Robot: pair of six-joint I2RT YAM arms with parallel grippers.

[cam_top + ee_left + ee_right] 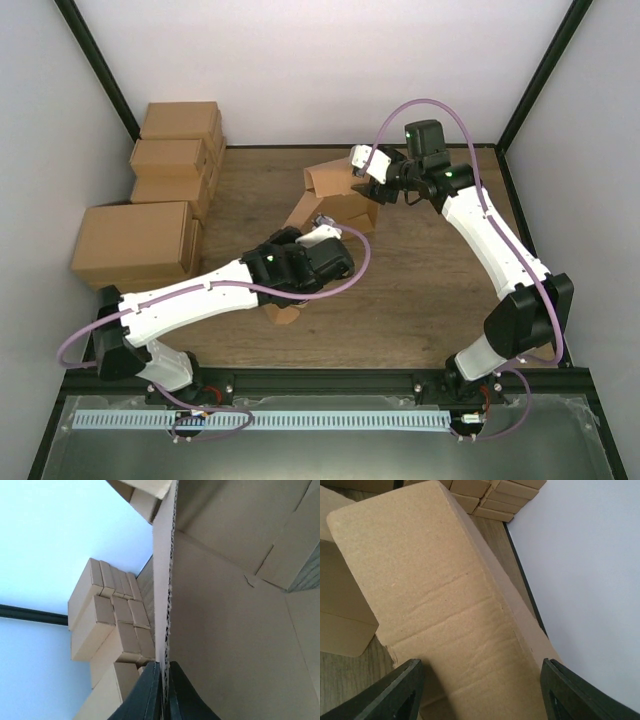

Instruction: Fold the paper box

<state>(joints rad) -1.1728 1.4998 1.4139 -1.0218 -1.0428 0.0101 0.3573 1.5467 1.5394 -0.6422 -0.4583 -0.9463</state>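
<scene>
The paper box (332, 192), plain brown corrugated cardboard with flaps partly raised, stands on the wooden table at centre back. My left gripper (322, 226) is shut on a panel edge of it. In the left wrist view the two dark fingers (150, 695) pinch the corrugated edge, with the panel (225, 605) on the right. My right gripper (366, 186) is at the box's far right flap. In the right wrist view its gripper (480, 692) is part open, and the rounded flap (430, 580) lies between the fingers (402, 692).
A stack of closed brown cartons (165, 190) stands along the left wall; it also shows in the left wrist view (110, 625) and at the top of the right wrist view (490, 495). White walls with black posts enclose the table (430, 300).
</scene>
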